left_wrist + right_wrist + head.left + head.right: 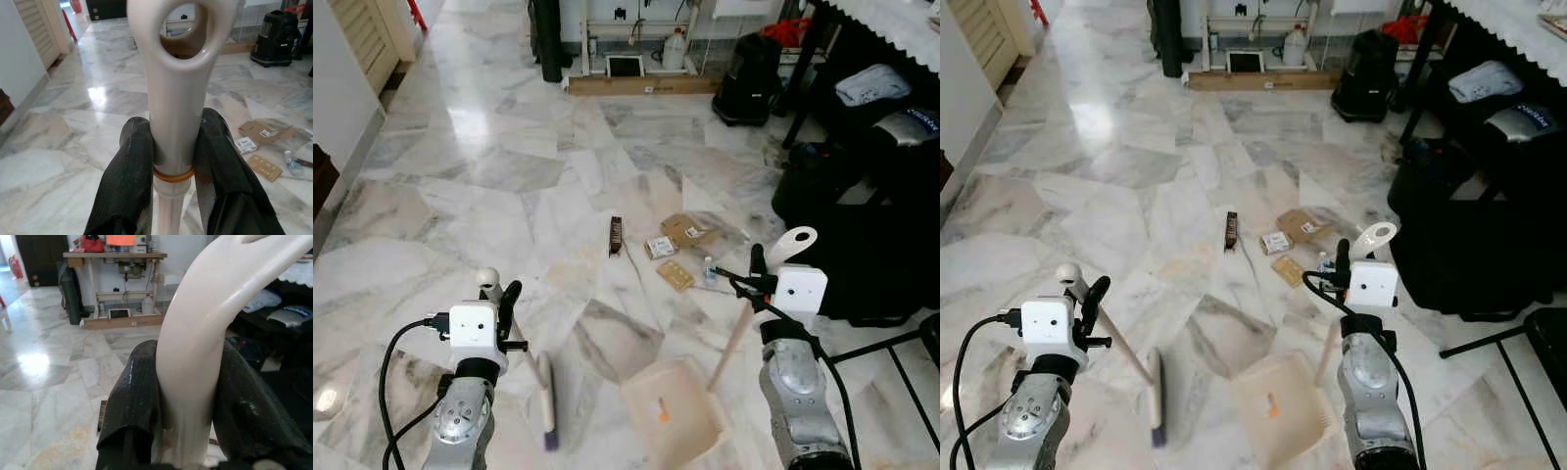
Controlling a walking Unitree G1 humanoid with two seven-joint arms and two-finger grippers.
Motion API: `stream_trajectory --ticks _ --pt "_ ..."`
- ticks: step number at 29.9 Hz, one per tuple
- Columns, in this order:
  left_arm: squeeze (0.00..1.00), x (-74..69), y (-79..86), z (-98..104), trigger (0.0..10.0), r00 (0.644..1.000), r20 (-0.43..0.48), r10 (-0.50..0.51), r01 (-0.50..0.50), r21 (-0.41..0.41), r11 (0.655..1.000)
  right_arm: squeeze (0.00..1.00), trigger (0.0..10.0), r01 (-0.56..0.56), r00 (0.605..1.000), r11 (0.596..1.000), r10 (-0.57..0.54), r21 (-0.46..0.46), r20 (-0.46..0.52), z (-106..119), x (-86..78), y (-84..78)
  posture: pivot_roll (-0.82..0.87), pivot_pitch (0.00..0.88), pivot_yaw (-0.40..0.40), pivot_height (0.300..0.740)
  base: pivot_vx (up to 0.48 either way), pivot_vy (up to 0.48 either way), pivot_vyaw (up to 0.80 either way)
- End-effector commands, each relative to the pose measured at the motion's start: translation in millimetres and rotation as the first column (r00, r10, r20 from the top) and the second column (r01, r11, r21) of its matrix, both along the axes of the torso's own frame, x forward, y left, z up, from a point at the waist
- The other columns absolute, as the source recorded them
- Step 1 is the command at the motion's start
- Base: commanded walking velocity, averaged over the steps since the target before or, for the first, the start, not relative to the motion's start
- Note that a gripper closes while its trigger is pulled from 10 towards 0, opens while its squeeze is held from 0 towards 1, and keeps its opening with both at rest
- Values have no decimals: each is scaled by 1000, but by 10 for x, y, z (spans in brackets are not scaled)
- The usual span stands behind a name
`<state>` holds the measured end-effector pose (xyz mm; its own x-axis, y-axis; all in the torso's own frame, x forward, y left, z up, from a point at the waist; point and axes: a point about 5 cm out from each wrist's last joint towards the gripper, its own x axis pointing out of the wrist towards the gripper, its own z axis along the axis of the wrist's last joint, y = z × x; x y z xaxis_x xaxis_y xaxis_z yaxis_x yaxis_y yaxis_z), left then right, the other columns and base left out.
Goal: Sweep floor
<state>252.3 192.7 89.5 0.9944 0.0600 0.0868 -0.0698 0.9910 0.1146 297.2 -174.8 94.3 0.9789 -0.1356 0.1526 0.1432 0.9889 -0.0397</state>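
My left gripper [501,297] is shut on the pale handle of a small broom [178,88]; its brush head [546,403] rests on the marble floor just in front of me. My right gripper [757,268] is shut on the cream handle [205,318] of a dustpan, whose pan [674,409] lies flat on the floor to the right of the brush. Ahead lies litter: a dark wrapper [616,236], torn cardboard [690,231], a small carton [660,247], a tan card [674,275] and a small bottle [710,269].
Black bags and dark furniture [862,225] crowd the right side, with a black metal frame [901,362] low at right. A black appliance [747,80] and a wooden plank [641,85] stand at the back. A wall [337,108] runs along the left.
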Motion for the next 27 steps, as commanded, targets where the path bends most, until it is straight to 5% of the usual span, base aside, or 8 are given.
stream_trajectory --ticks 1,17,27 --pt "0 -15 12 51 10000 1000 20 -13 13 7 1000 0 10000 31 999 999 -31 -13 29 48 27 -56 19 144 -16 740 0 0 0" --pt "0 -56 87 78 10000 999 -2 -49 49 32 998 0 10000 253 962 967 -248 39 -112 -356 18 -311 49 169 26 740 0 0 0" --pt "0 -56 72 95 10000 998 2 -55 55 28 998 0 10000 250 968 968 -248 36 -47 -286 63 -353 50 172 25 740 0 0 0"
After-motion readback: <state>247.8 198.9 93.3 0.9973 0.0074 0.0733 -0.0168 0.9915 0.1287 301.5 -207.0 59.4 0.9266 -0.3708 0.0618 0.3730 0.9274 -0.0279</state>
